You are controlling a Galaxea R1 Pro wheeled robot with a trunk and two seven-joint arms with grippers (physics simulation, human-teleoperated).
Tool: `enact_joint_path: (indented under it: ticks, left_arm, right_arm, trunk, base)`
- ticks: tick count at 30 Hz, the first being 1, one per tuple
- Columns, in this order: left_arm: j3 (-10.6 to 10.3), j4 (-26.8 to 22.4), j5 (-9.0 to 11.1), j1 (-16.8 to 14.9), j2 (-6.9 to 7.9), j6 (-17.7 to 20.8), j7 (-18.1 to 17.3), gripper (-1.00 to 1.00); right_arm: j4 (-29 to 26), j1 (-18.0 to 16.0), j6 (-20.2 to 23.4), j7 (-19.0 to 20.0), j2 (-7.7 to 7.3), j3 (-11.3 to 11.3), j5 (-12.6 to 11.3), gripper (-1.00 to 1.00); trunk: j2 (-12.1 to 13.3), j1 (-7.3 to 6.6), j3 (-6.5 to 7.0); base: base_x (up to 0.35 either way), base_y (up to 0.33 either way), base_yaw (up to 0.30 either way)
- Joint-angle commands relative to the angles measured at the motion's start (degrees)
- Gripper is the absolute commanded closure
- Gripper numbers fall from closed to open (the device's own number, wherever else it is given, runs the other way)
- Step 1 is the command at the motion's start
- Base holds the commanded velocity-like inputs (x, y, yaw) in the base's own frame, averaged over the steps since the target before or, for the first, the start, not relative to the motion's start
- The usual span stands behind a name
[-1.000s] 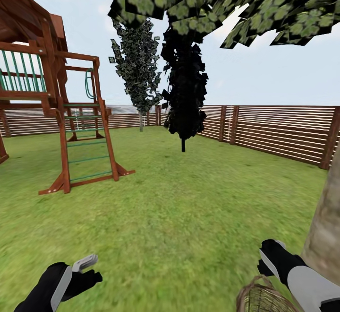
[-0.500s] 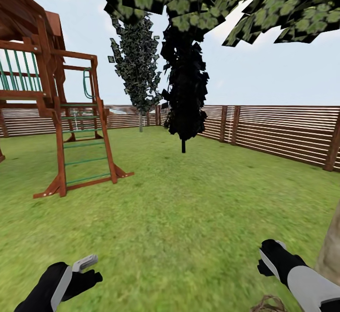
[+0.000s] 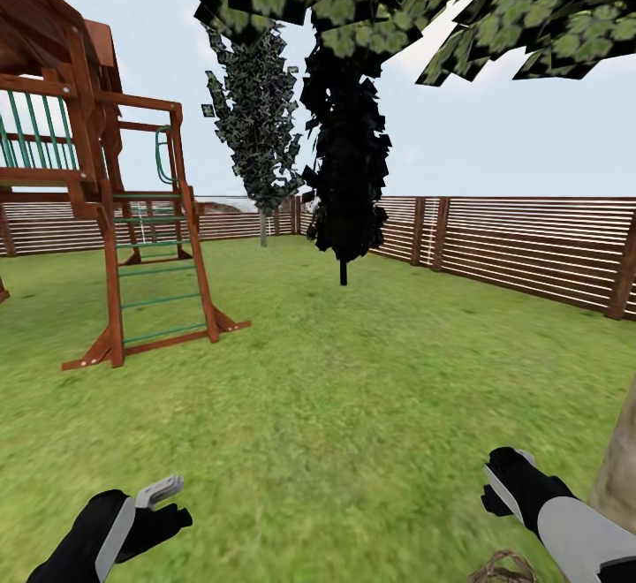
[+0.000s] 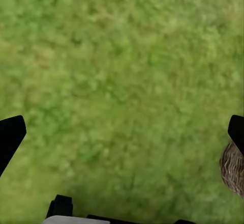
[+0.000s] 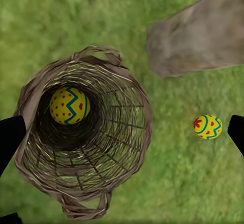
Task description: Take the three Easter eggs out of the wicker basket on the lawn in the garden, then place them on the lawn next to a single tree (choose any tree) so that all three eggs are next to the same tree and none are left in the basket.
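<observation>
- Two Easter eggs are in sight from the right wrist: one egg (image 5: 69,105) lies at the bottom of the wicker basket (image 5: 119,147), and the other egg (image 5: 207,127) rests on the lawn (image 5: 61,15) just beside the basket, near the tree trunk (image 5: 203,38).
- A third egg cannot be seen; it may be hidden deeper in the basket.
- Right tool (image 5: 122,132) hangs over the basket with its fingers spread wide and nothing between them.
- Left tool (image 4: 122,132) is also spread and empty, over bare grass beside the basket.
- Judged by its look, the egg is light, rigid, smooth and prone to roll or slip.
- Best hold is probably across its widest middle, with a straight drop down the deep, narrow basket, clear of the woven wall.
</observation>
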Motion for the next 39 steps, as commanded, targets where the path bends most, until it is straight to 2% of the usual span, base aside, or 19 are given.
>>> enact_joint_path:
  ticks: [1,3,14,24,39]
  left_arm:
    - [0.1,-0.1,0.0,0.0,-0.02,0.3,-0.2,-1.0]
    - [0.1,-0.1,0.0,0.0,-0.02,0.3,-0.2,-1.0]
    - [0.1,-0.1,0.0,0.0,-0.02,0.3,-0.2,-1.0]
    - [0.1,0.0,0.0,0.0,-0.25,0.3,-0.3,-1.0]
    - [0.2,-0.1,-0.1,0.0,-0.19,0.3,-0.3,-1.0]
  right_arm:
    - [-0.1,0.0,0.3,-0.3,-0.03,0.3,-0.5,-1.0]
    - [-0.1,0.0,0.3,-0.3,-0.03,0.3,-0.5,-1.0]
    - [-0.1,0.0,0.3,-0.2,-0.03,0.4,-0.7,-1.0]
    - [-0.1,0.0,0.2,-0.2,0.05,0.4,-0.9,-1.0]
    - [-0.1,0.0,0.2,-0.2,0.04,0.4,-0.9,-1.0]
  trunk:
    - [-0.5,0.23,-0.27]
    - [-1.3,0.67,-0.63]
    - [-1.3,0.67,-0.63]
    - [-1.3,0.67,-0.63]
    - [-1.3,0.67,-0.63]
  base:
    - [0.0,0.0,0.0]
    - [0.0,0.0,0.0]
    - [-0.024,0.04,-0.03]
    - [-0.124,0.095,-0.278]
    - [-0.168,0.273,-0.293]
